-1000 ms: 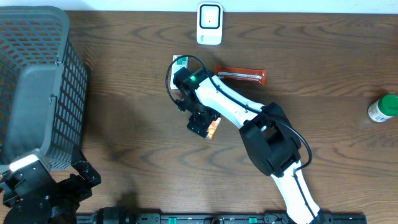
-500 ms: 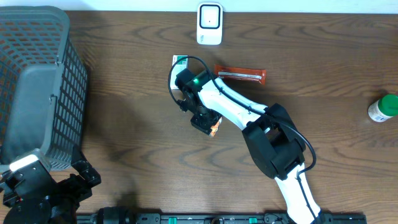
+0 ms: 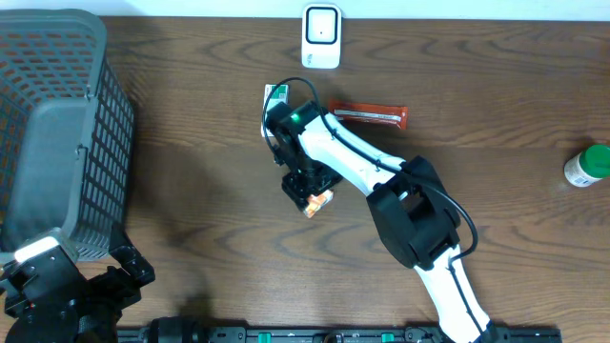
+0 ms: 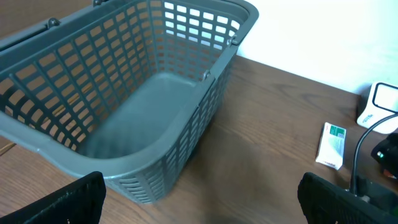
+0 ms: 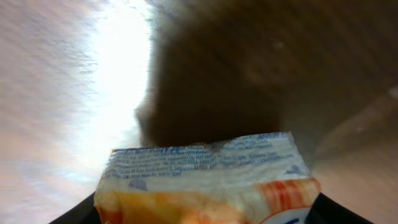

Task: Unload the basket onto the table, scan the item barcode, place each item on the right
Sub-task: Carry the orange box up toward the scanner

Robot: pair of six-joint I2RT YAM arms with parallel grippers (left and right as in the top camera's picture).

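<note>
One orange-white packet point(image 5: 205, 180), blue print unreadable, sits pinched in the right end effector point(image 3: 311, 193).

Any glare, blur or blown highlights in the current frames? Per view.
Right wrist: hard glare washes out the brown wooden table upper left, table blurred, dark shadow at centre; orange-and-white packet print fairly sharp. Left wrist: white backdrop behind the grey plastic basket blown out. Overhead: even light, sharp.
</note>
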